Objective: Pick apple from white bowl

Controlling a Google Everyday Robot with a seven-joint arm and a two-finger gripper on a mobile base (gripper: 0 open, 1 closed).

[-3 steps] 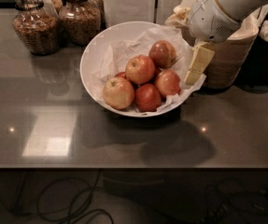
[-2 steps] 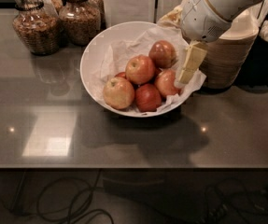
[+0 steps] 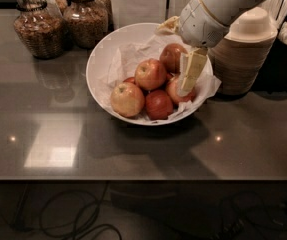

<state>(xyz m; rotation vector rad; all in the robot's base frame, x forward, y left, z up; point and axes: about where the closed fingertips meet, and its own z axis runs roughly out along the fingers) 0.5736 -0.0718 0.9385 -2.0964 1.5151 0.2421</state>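
While tool (image 3: 189,76) hangs over white bowl (image 3: 100,59), apple (image 3: 150,74) just beside it, grip unclear.

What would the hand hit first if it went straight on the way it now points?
Most likely the orange-red apple on the right side of the white bowl. The hand hangs just over it, pointing down and slightly left. Depth is unclear, so it may already touch.

Orange-red apple (image 3: 150,74) atop pile in white bowl (image 3: 99,59) — gripper (image 3: 187,84) beside.
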